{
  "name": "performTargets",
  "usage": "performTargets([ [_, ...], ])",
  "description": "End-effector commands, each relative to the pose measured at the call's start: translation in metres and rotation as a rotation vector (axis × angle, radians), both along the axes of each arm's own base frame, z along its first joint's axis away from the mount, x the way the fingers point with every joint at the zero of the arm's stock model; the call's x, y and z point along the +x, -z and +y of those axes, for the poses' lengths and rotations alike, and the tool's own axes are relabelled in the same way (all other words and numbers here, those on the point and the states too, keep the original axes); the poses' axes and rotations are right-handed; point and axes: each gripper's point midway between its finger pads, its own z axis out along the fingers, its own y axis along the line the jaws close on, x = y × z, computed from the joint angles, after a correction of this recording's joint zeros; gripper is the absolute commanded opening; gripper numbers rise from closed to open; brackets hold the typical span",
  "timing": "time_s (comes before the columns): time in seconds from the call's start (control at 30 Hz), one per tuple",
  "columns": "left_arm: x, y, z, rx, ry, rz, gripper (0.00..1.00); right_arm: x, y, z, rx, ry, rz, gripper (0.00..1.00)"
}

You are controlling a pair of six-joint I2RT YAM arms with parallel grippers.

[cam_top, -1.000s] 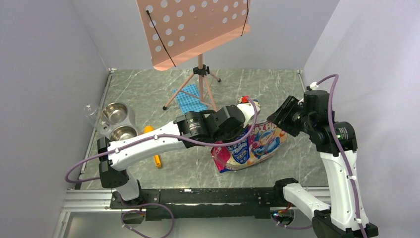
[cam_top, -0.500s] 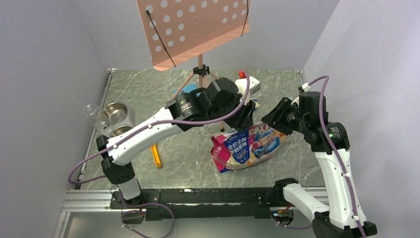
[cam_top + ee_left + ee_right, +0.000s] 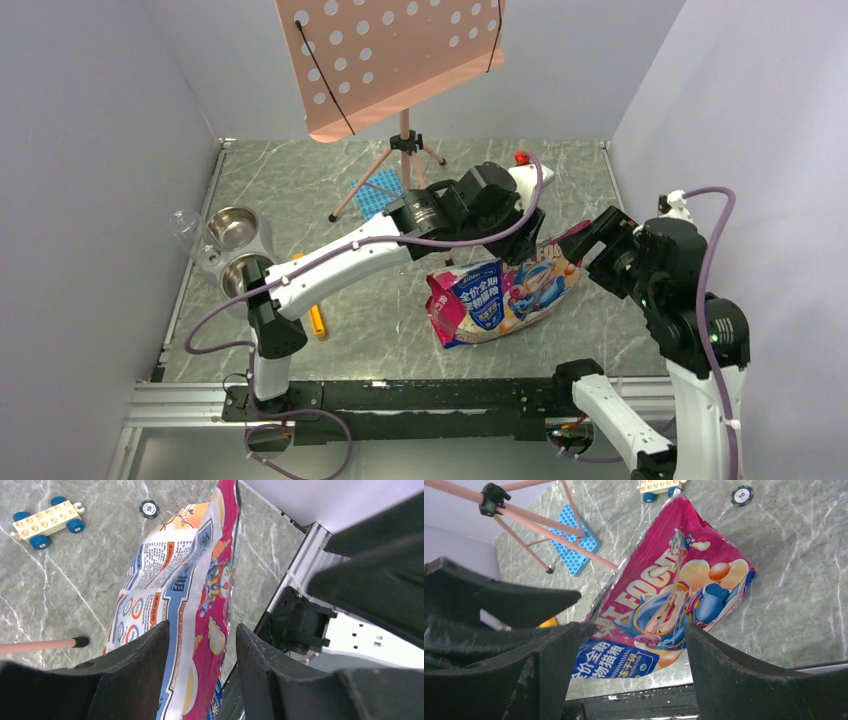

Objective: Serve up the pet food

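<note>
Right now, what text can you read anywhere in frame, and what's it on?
"FOOD": big letters on the pink part of the bag; the letters before it are cut off.
"全价全期": on the bag's blue panel.
"50": on the poker chip.
Fine print on the bag, seen in the left wrist view: too small to read.
"物猫粮" and "NUTRITION": also on the bag.

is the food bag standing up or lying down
Standing up: the bag rests on the table, top edge facing up.

"FOOD" in white on the foil bag (image 3: 674, 600), Chinese "全价全期" on its blue panel, "50" on the poker chip (image 3: 742, 495)
</note>
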Motion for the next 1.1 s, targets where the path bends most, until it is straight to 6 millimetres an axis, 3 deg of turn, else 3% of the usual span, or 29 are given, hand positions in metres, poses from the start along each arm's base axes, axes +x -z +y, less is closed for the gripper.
performTargets([
  [0.0,0.013,-0.036,-0.012,-0.096,-0.024,-0.084,0.52,-0.012,0.01,0.001,0.009,-0.015,0.023,0.81],
  [0.13,0.014,-0.031,-0.015,-0.095,-0.029,-0.072,0.39,-0.015,0.009,0.009,0.026,-0.068,0.003,0.8],
  [0.3,0.014,-0.031,-0.016,-0.121,-0.045,-0.051,0.32,-0.011,0.009,0.017,0.029,-0.118,0.001,0.8],
  [0.5,0.018,-0.036,-0.012,-0.12,-0.071,-0.072,0.31,-0.007,0.023,0.022,0.048,-0.129,0.041,0.8],
  [0.9,0.017,-0.011,-0.018,-0.062,-0.051,-0.041,0.25,0.0,0.022,0.004,0.007,-0.018,0.046,0.79],
  [1.07,0.01,-0.004,-0.019,-0.055,-0.019,-0.014,0.24,0.007,0.028,0.003,0.047,0.044,0.067,0.73],
])
